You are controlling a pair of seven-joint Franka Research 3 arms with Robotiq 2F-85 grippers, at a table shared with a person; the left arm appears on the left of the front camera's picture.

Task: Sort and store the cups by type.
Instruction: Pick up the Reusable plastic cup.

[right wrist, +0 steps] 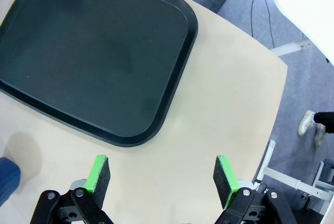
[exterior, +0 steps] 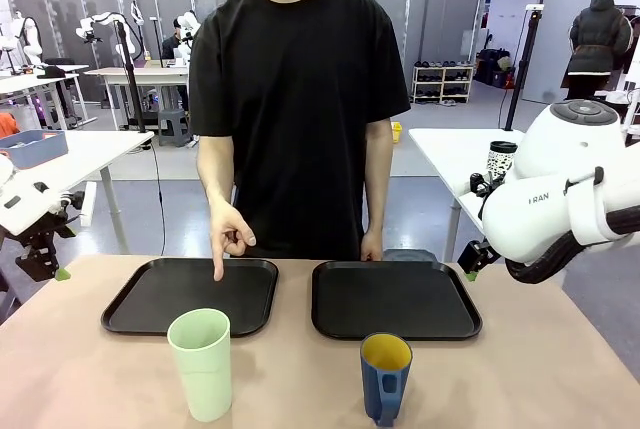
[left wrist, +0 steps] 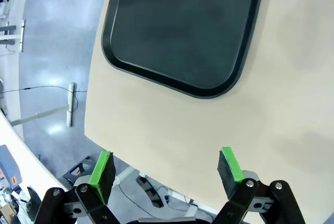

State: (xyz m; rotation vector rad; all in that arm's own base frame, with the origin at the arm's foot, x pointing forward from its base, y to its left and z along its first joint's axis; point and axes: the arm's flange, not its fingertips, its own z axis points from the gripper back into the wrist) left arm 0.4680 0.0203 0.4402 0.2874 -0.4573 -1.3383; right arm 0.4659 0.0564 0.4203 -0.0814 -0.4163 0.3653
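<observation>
In the front view, a person (exterior: 298, 99) in a black shirt stands at the far side of the table (exterior: 80, 379). One hand (exterior: 228, 234) points a finger down at the left tray (exterior: 140, 314). The right tray (exterior: 395, 299) lies just beside it in the middle of the frame. Both trays are black. The green cup (exterior: 201, 363) stands upright at the lower left of the middle, on the table just in front of the left tray. The blue mug (exterior: 385, 377), yellow inside, stands upright at the bottom middle, just in front of the right tray. The left gripper (exterior: 45, 261) hangs at the left edge, and the right gripper (exterior: 472, 265) hangs past the right tray's far right corner. Both are well apart from the cups. From here they are too small to tell how their jaws stand.

In the left wrist view, the left gripper (left wrist: 166, 165) sits at the bottom with its jaws wide apart and nothing between them. The left tray (left wrist: 182, 25) is in the upper part of the frame.

In the right wrist view, the right gripper (right wrist: 162, 174) also has its jaws wide apart, holding nothing. The right tray (right wrist: 94, 51) is at the upper left. A bit of the blue mug (right wrist: 7, 178) shows at the lower left edge.
</observation>
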